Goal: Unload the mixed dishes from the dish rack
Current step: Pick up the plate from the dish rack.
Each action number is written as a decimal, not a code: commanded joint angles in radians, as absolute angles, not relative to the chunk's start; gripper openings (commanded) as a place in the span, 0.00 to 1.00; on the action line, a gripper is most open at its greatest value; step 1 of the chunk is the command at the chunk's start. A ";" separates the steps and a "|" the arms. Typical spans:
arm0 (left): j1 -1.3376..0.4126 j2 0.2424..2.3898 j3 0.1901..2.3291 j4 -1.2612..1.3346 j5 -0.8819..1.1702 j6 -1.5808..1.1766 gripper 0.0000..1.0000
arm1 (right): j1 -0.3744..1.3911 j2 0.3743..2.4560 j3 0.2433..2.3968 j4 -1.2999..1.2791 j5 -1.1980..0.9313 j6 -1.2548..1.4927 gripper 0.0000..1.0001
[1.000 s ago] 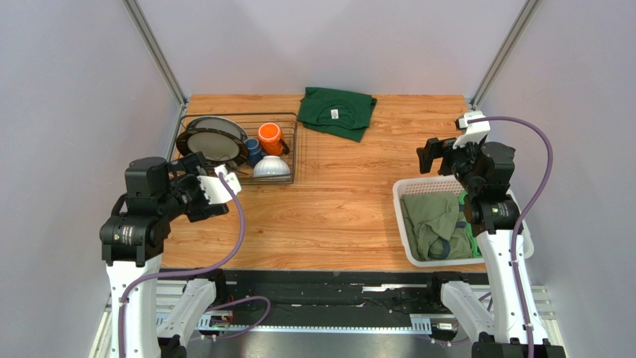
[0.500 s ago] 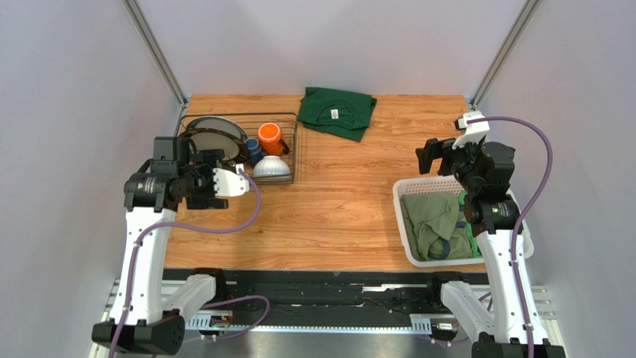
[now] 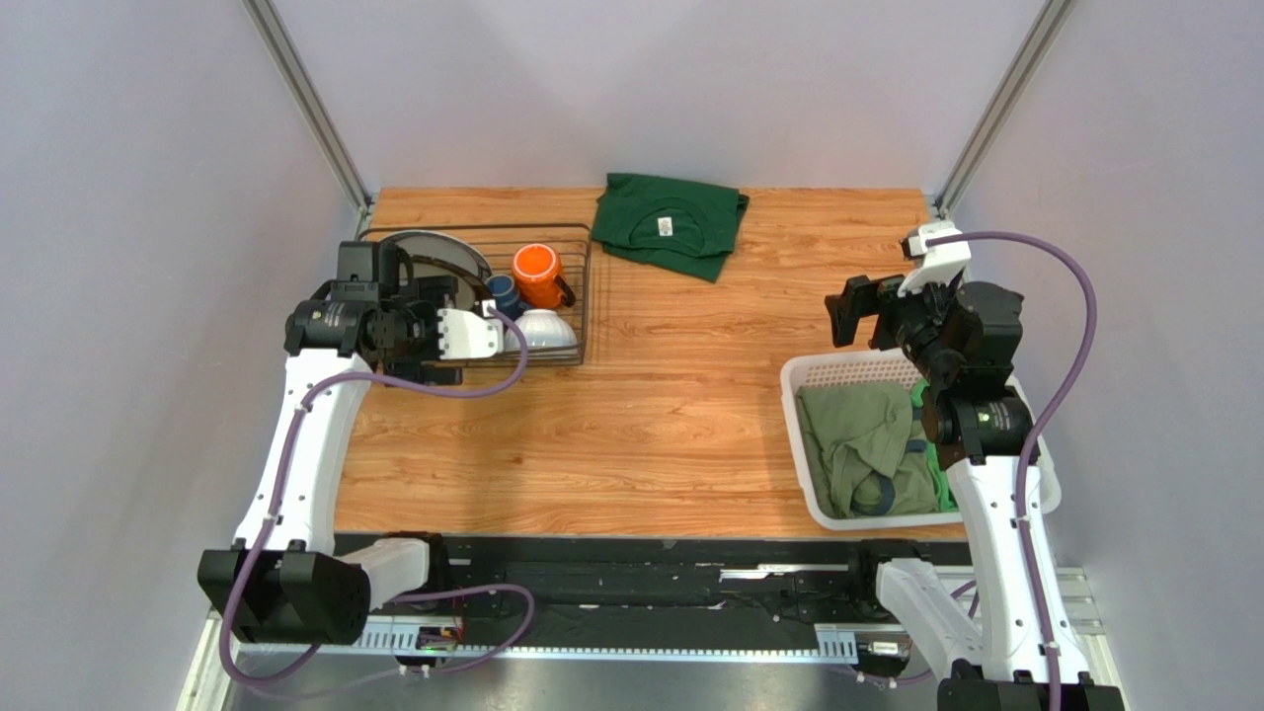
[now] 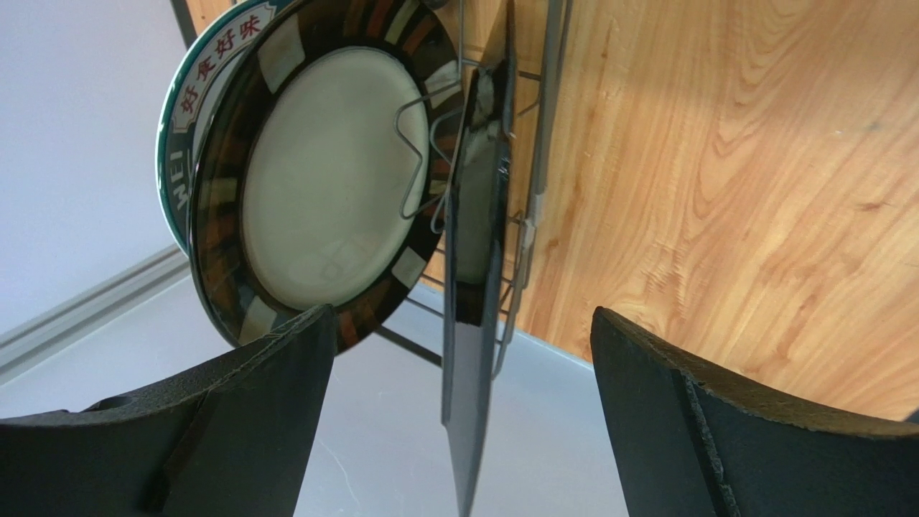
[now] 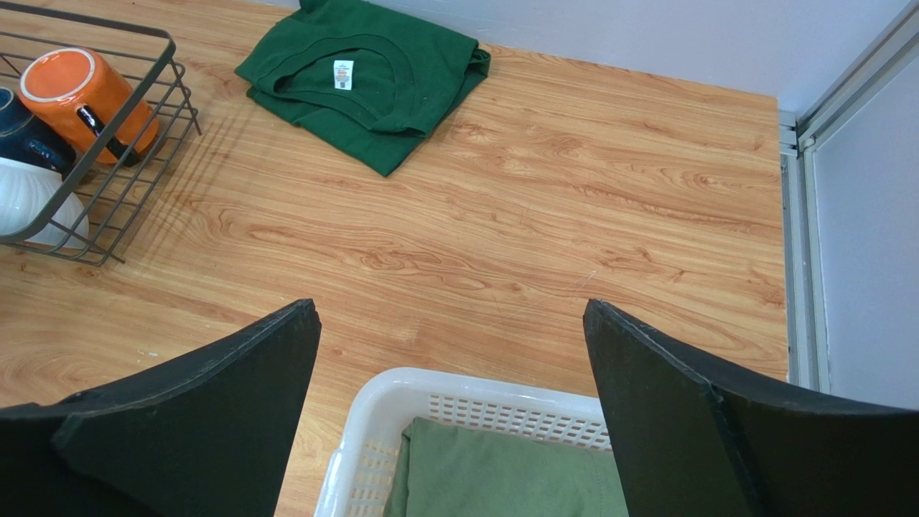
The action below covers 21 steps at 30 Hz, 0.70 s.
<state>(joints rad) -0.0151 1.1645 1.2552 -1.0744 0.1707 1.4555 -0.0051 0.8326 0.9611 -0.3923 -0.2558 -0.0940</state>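
Left jaws newly astride edge-on plate (image 4: pixel 475 280)

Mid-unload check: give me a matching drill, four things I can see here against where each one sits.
1 orange mug
2 round plate
3 green shirt
4 white basket

A flat at the table's far edge
B on edge in the dish rack
C at the right, holding clothes
D in the dish rack beside a blue mug

Pairs: 1-D, 2-B, 3-A, 4-C
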 commanded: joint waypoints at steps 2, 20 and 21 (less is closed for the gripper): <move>-0.006 1.206 1.252 -0.985 0.179 1.486 0.95 | -0.005 0.839 0.971 -0.371 -0.264 -0.107 0.99; 0.035 1.266 1.174 -0.854 0.164 1.477 0.65 | -0.005 0.841 0.968 -0.371 -0.262 -0.114 0.99; 0.035 1.267 1.170 -0.853 0.163 1.474 0.63 | -0.005 0.842 0.968 -0.371 -0.262 -0.114 0.99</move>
<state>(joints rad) 0.0273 1.2652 1.1793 -0.8928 0.1539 1.4647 -0.0051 0.8494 0.9611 -0.3927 -0.2558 -0.1024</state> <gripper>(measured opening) 0.660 0.993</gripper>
